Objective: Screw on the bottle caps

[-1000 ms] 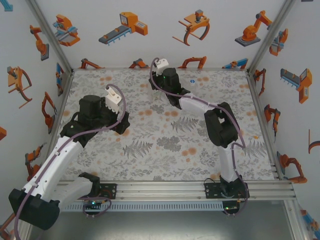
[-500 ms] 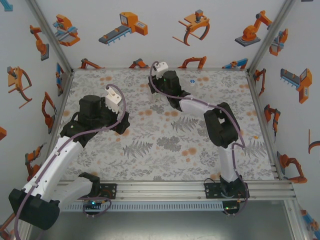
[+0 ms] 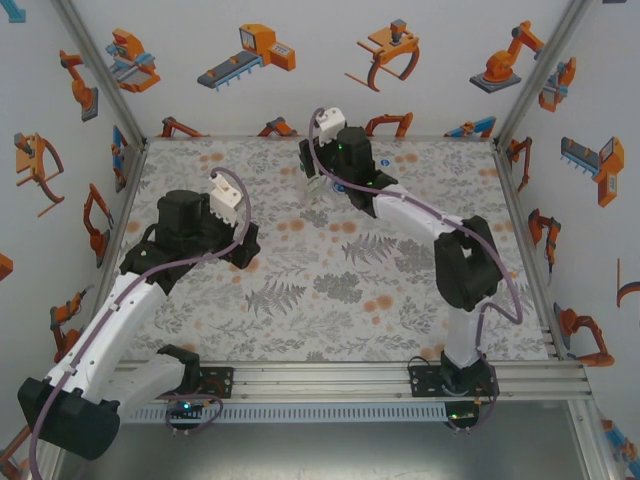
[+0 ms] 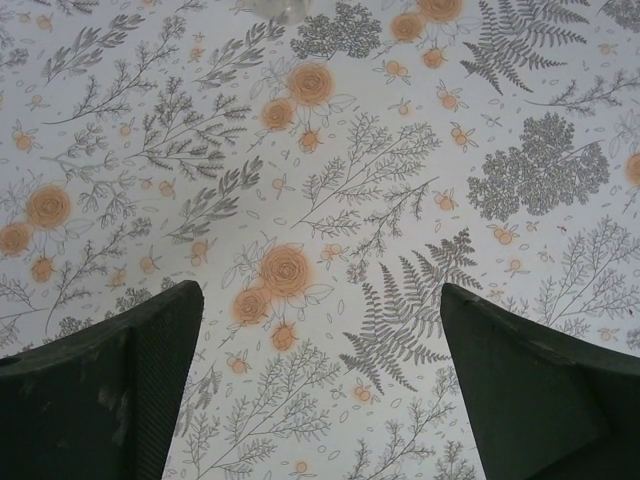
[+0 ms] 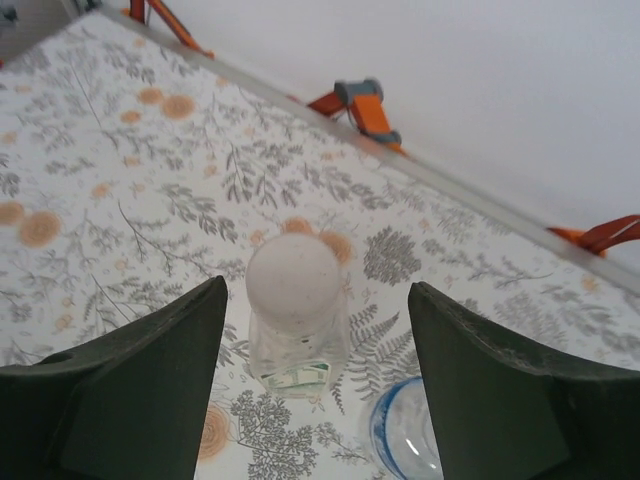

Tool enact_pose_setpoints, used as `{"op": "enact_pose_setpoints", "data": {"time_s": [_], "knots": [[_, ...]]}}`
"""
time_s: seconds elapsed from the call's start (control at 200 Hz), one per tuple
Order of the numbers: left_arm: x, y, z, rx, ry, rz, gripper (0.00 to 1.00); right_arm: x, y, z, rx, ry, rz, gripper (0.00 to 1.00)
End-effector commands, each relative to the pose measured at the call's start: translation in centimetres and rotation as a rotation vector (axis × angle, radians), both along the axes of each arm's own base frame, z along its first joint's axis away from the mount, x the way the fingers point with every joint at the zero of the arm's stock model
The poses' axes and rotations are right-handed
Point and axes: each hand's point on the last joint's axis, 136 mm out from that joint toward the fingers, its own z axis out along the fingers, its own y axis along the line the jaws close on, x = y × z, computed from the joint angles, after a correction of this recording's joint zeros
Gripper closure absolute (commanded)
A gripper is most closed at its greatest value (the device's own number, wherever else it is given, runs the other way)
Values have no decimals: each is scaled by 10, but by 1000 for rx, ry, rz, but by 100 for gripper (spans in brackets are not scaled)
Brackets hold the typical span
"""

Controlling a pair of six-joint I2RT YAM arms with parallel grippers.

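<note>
The right gripper (image 5: 318,288) stands with its jaws partly spread, the two dark, matte, wedge-shaped fingers (image 5: 130,390) flanking a small clear plastic bottle (image 5: 298,362) with a gap of patterned cloth (image 5: 120,180) showing on each side, so neither pad touches it. This bottle stands upright on the far middle of the table, and its smooth, see-through body has a squarish shoulder. A round white cap (image 5: 293,278) sits on its neck. The cap is domed and faintly speckled, and it is as wide as the shoulder beneath it. Just beside this bottle, toward the right finger, is a second bottle (image 5: 402,440). It shows as a round clear form ringed in blue and is cut off by the lower edge of the wrist view, so I cannot tell whether it is capped. From above, the right arm reaches to the far centre of the table, and the clear bottle (image 3: 317,190) glints under its gripper (image 3: 322,184). The left gripper (image 4: 320,295) is spread wide and holds nothing. Its blunt dark fingers (image 4: 110,400), with finely ribbed inner faces, frame a flat stretch of the cloth (image 4: 330,150), which is pale, smooth and printed with grey ferns and soft orange roses. Behind the table rises a plain white back wall (image 5: 450,90) with orange robot pictures along its foot.
</note>
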Motion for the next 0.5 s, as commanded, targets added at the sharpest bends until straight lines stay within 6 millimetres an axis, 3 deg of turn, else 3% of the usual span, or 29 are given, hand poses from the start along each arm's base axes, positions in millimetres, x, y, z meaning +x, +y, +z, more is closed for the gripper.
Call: {"op": "enact_pose_setpoints", "data": {"time_s": [0.0, 0.095, 0.145, 0.32, 0.496], "knots": [[8, 4, 10, -44, -30, 55, 3, -19, -20, 34, -14, -38, -24, 28], [19, 9, 7, -62, -33, 122, 3, -34, -41, 39, -27, -33, -64, 17], [25, 13, 2, -57, -28, 161, 3, -42, -54, 41, -30, -32, -88, 1], [47, 33, -20, -17, -49, 318, 3, -71, -98, 33, -70, -16, -174, 1], [64, 66, -51, 102, -104, 480, 3, -90, -153, 1, -92, 45, -281, 1]]}}
